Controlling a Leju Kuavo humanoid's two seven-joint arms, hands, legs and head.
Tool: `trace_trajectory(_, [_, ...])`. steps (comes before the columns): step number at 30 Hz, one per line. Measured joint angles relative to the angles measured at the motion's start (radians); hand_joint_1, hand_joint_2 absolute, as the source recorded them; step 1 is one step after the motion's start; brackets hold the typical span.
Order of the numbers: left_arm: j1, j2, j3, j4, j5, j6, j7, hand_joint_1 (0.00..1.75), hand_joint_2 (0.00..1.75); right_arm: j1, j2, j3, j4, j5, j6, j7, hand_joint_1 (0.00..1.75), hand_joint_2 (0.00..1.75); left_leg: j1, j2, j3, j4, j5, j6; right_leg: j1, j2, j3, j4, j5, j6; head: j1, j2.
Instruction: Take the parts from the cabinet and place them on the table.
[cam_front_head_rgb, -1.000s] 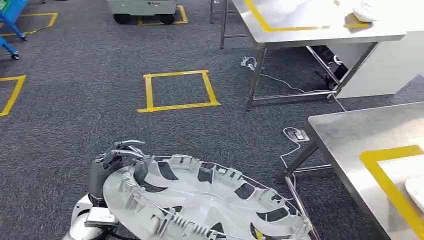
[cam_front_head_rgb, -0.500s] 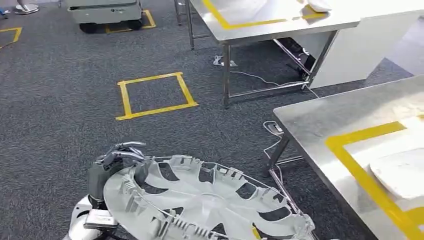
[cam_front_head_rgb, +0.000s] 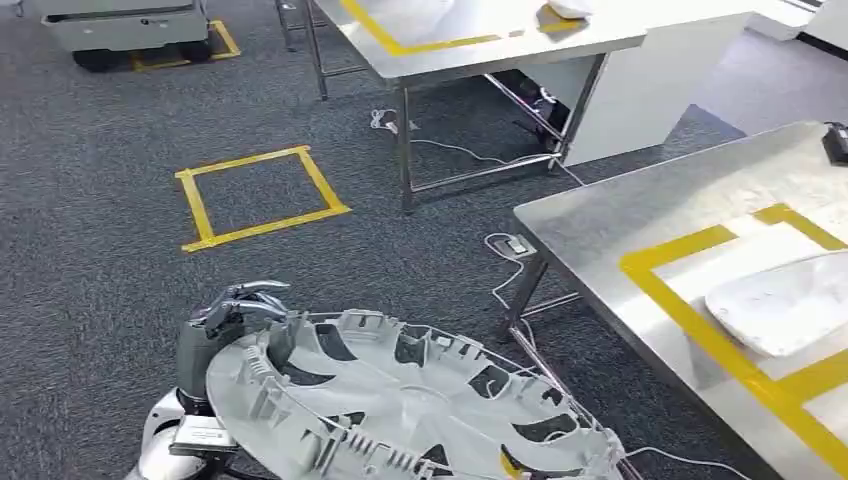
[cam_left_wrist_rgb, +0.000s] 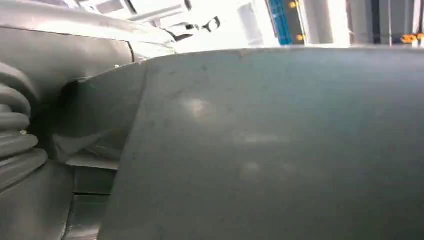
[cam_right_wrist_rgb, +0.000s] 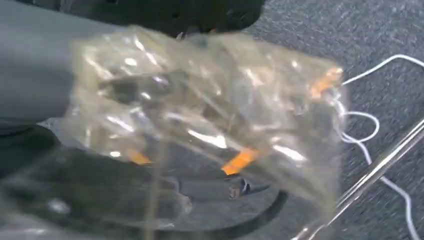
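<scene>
A large grey wheel cover (cam_front_head_rgb: 400, 400) with open spokes lies tilted low in the head view. My left hand (cam_front_head_rgb: 235, 315) grips its rim at the left side. Seen from the left wrist, the cover's smooth grey surface (cam_left_wrist_rgb: 280, 150) is pressed close against the hand. In the right wrist view a clear plastic bag (cam_right_wrist_rgb: 210, 125) with small orange bits hangs in front of my right hand (cam_right_wrist_rgb: 35, 80) and hides its fingers; the hand appears to hold it. The steel table (cam_front_head_rgb: 620, 215) with a yellow tape frame stands at the right.
A white curved part (cam_front_head_rgb: 790, 300) lies inside the tape frame on the right table. A second steel table (cam_front_head_rgb: 480, 55) stands further back. White cables and a power strip (cam_front_head_rgb: 510, 248) lie on the carpet between them. A yellow taped square (cam_front_head_rgb: 260, 195) marks the floor.
The whole view has swung to the right: floor square and far table slid left, and the right table with its white part came further into view. The wheel cover stays held as before.
</scene>
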Motion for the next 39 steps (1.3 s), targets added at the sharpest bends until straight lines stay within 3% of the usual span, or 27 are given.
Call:
trace_trajectory(1, [0.0, 0.0, 0.0, 0.0, 0.0, 0.0, 0.0, 1.75, 1.75, 0.001, 0.0, 0.0, 0.0, 0.0, 0.0, 0.0, 0.0, 0.0, 0.0, 0.011, 0.001, 0.0, 0.0, 0.0, -0.001, -0.001, 0.004, -0.004, 0.013, 0.001, -0.001, 0.0])
trace_trajectory(2, [0.0, 0.0, 0.0, 0.0, 0.0, 0.0, 0.0, 1.75, 1.75, 0.002, 0.0, 0.0, 0.001, 0.0, 0.0, 0.0, 0.0, 0.0, 0.0, 0.019, 0.001, 0.0, -0.001, -0.001, -0.001, -0.003, 0.026, -0.044, 0.04, 0.001, 0.0, 0.0])
trace_trajectory(4, [-0.001, 0.0, 0.0, 0.0, 0.0, -0.001, 0.0, 1.75, 1.75, 0.002, 0.0, 0.0, 0.001, 0.0, 0.0, 0.0, 0.0, 0.0, 0.0, 0.033, 0.007, 0.0, -0.005, -0.006, -0.001, -0.03, 0.131, -0.232, 0.125, -0.003, 0.0, 0.0])
trace_trajectory(5, [-0.001, 0.0, 0.0, 0.0, 0.0, -0.002, 0.0, 1.75, 1.75, 0.0, 0.0, 0.0, 0.001, 0.0, 0.0, 0.0, 0.0, 0.0, -0.003, 0.04, 0.01, 0.001, -0.008, -0.011, 0.003, -0.07, 0.165, -0.299, 0.125, -0.004, 0.0, 0.0])
trace_trajectory(6, [-0.001, 0.0, 0.0, 0.0, 0.0, -0.002, 0.0, 1.75, 1.75, -0.002, 0.0, 0.0, 0.001, 0.0, 0.0, 0.0, 0.0, 0.0, -0.01, 0.046, 0.008, 0.007, -0.012, -0.018, 0.01, -0.068, 0.18, -0.314, 0.121, -0.01, 0.001, 0.0])
trace_trajectory(8, [-0.002, 0.0, 0.0, 0.0, 0.0, -0.003, 0.0, 1.75, 1.75, -0.002, 0.0, 0.0, 0.001, 0.002, 0.001, 0.0, 0.0, 0.0, -0.011, 0.06, 0.008, 0.006, -0.009, -0.026, 0.01, -0.053, 0.172, -0.308, 0.123, -0.017, -0.001, 0.0])
trace_trajectory(10, [-0.003, 0.0, 0.0, 0.0, 0.0, -0.005, 0.0, 1.75, 1.75, 0.001, 0.0, -0.002, 0.002, 0.004, 0.001, -0.001, 0.0, 0.0, -0.006, 0.066, 0.013, 0.007, -0.016, -0.039, 0.007, -0.037, 0.174, -0.314, 0.129, -0.03, -0.001, 0.0])
trace_trajectory(12, [-0.004, 0.0, 0.0, 0.0, 0.0, -0.005, 0.0, 1.75, 1.75, -0.002, 0.0, -0.003, 0.002, 0.005, 0.001, -0.001, 0.0, 0.0, 0.0, 0.009, -0.01, 0.065, -0.064, -0.048, 0.004, -0.023, 0.176, -0.316, 0.132, -0.041, -0.008, 0.0])
trace_trajectory(13, [-0.003, 0.0, 0.0, 0.0, 0.0, -0.006, 0.0, 1.75, 1.75, -0.004, 0.0, -0.003, 0.002, 0.005, 0.001, -0.001, 0.0, 0.0, 0.002, -0.007, -0.054, 0.16, -0.113, -0.05, 0.004, -0.012, 0.175, -0.316, 0.132, -0.045, -0.008, 0.0])
trace_trajectory(15, [-0.002, 0.002, 0.0, 0.0, 0.0, -0.006, 0.0, 1.75, 1.75, -0.004, 0.0, -0.003, 0.002, 0.006, 0.002, -0.001, 0.0, 0.0, 0.002, -0.014, -0.127, 0.309, -0.164, -0.053, 0.006, 0.007, 0.175, -0.316, 0.132, -0.048, -0.008, 0.0])
trace_trajectory(19, [-0.001, 0.002, 0.0, 0.0, 0.0, -0.006, 0.0, 1.75, 1.75, -0.004, 0.0, -0.003, 0.002, 0.006, 0.002, -0.001, 0.0, 0.0, 0.002, -0.014, -0.133, 0.321, -0.165, -0.053, 0.006, 0.009, 0.175, -0.316, 0.132, -0.048, -0.008, 0.0])
trace_trajectory(21, [-0.001, 0.002, 0.0, 0.0, 0.0, -0.006, 0.0, 1.75, 1.75, -0.003, 0.0, -0.003, 0.003, 0.006, 0.002, -0.001, 0.0, 0.0, 0.002, -0.015, -0.141, 0.33, -0.157, -0.052, 0.006, 0.019, 0.176, -0.316, 0.132, -0.048, -0.007, 0.0])
trace_trajectory(22, [-0.002, 0.002, 0.0, 0.0, 0.0, -0.006, 0.0, 1.75, 1.75, -0.004, 0.0, -0.003, 0.004, 0.006, 0.002, -0.001, 0.0, 0.0, 0.005, -0.052, -0.025, 0.068, 0.01, -0.04, 0.006, 0.062, 0.182, -0.313, 0.132, -0.046, -0.008, 0.0])
trace_trajectory(23, [-0.002, 0.002, 0.0, 0.0, 0.0, -0.006, 0.0, 1.75, 1.75, -0.005, 0.0, -0.003, 0.004, 0.006, 0.002, -0.001, 0.0, 0.0, 0.005, -0.076, -0.011, 0.035, 0.001, -0.036, 0.013, 0.069, 0.178, -0.307, 0.129, -0.039, -0.008, 0.0])
trace_trajectory(25, [-0.002, 0.002, 0.0, 0.0, 0.0, -0.007, 0.0, 1.75, 1.75, -0.003, 0.0, -0.003, 0.004, 0.006, 0.002, -0.002, 0.0, 0.0, 0.003, -0.068, -0.013, 0.022, -0.005, -0.03, 0.007, 0.081, 0.163, -0.306, 0.135, -0.027, -0.006, 0.0])
trace_trajectory(27, [-0.003, 0.001, 0.0, 0.0, 0.0, -0.007, 0.0, 1.75, 1.75, 0.002, 0.0, -0.003, 0.005, 0.006, 0.002, -0.002, 0.0, 0.0, 0.003, -0.054, -0.012, 0.013, 0.002, -0.016, 0.004, 0.094, 0.152, -0.311, 0.138, -0.013, -0.007, 0.0])
trace_trajectory(28, [-0.005, 0.0, 0.0, 0.0, 0.0, -0.008, 0.0, 1.75, 1.75, 0.002, 0.0, -0.003, 0.006, 0.006, 0.002, -0.002, 0.0, 0.0, 0.007, -0.039, -0.008, 0.006, 0.007, -0.009, 0.003, 0.075, 0.15, -0.299, 0.128, -0.011, -0.008, 0.0])
trace_trajectory(29, [-0.005, 0.0, 0.0, 0.0, 0.0, -0.009, 0.0, 1.75, 1.75, 0.0, 0.0, -0.003, 0.005, 0.006, 0.002, -0.003, 0.0, 0.0, 0.006, -0.034, -0.009, 0.005, 0.007, -0.004, 0.007, 0.035, 0.13, -0.261, 0.1, -0.008, 0.003, 0.0])
trace_trajectory(30, [-0.004, 0.0, 0.0, 0.0, 0.0, -0.01, -0.001, 1.75, 1.75, -0.003, 0.0, -0.003, 0.006, 0.007, 0.002, -0.004, 0.0, 0.0, 0.005, -0.024, -0.01, 0.005, 0.007, -0.001, 0.006, 0.016, 0.095, -0.187, 0.06, -0.005, 0.004, 0.0])
trace_trajectory(32, [-0.003, 0.0, 0.0, 0.0, 0.0, -0.01, -0.001, 1.75, 1.75, -0.004, 0.0, -0.003, 0.006, 0.013, 0.004, -0.008, 0.0, 0.0, 0.003, -0.001, -0.012, 0.005, 0.005, 0.001, 0.004, 0.001, 0.02, -0.029, -0.006, 0.001, 0.003, 0.0])
trace_trajectory(33, [-0.003, 0.0, 0.0, 0.0, 0.0, -0.011, -0.001, 1.75, 1.75, -0.003, 0.0, -0.004, 0.007, 0.015, 0.004, -0.008, 0.0, 0.0, 0.002, 0.008, -0.012, 0.005, 0.005, 0.001, 0.003, 0.0, 0.004, 0.005, -0.009, 0.004, 0.003, 0.0])
trace_trajectory(34, [-0.003, 0.0, 0.0, 0.0, 0.0, -0.013, -0.001, 1.75, 1.75, -0.003, 0.0, -0.006, 0.008, 0.016, 0.005, -0.01, 0.0, 0.0, 0.002, 0.018, -0.011, 0.005, 0.005, 0.001, 0.002, -0.001, 0.013, -0.012, 0.012, 0.005, 0.003, 0.0])
trace_trajectory(35, [-0.004, 0.0, 0.0, 0.0, 0.0, -0.013, -0.001, 1.75, 1.75, -0.003, 0.0, -0.01, 0.008, 0.017, 0.006, -0.01, 0.0, 0.0, 0.002, 0.026, -0.01, 0.006, 0.004, 0.0, 0.002, -0.004, 0.042, -0.068, 0.047, 0.005, 0.003, 0.0])
trace_trajectory(36, [-0.004, 0.0, 0.0, 0.0, 0.0, -0.013, -0.001, 1.75, 1.75, -0.003, 0.0, -0.011, 0.008, 0.018, 0.006, -0.011, 0.0, 0.0, 0.002, 0.033, -0.008, 0.006, 0.002, -0.002, 0.001, -0.014, 0.092, -0.16, 0.091, 0.003, 0.003, 0.0])
trace_trajectory(37, [-0.004, 0.0, 0.0, 0.0, 0.0, -0.013, -0.001, 1.75, 1.75, -0.003, 0.0, -0.011, 0.008, 0.018, 0.006, -0.012, 0.0, 0.0, 0.002, 0.04, -0.004, 0.006, 0.0, -0.006, 0.001, -0.039, 0.147, -0.259, 0.129, 0.0, 0.003, 0.0])
trace_trajectory(38, [-0.004, 0.0, 0.0, 0.0, 0.001, -0.014, -0.001, 1.75, 1.75, -0.006, 0.0, -0.012, 0.008, 0.019, 0.007, -0.013, 0.0, 0.0, -0.003, 0.046, -0.002, 0.007, -0.003, -0.011, 0.008, -0.077, 0.172, -0.308, 0.117, -0.001, 0.003, 0.0])
trace_trajectory(39, [-0.004, 0.0, 0.001, 0.0, 0.002, -0.014, -0.001, 1.75, 1.75, -0.01, 0.0, -0.012, 0.009, 0.021, 0.01, -0.015, 0.0, 0.0, -0.008, 0.052, -0.003, 0.01, -0.005, -0.017, 0.009, -0.065, 0.18, -0.314, 0.122, -0.013, 0.0, 0.0])
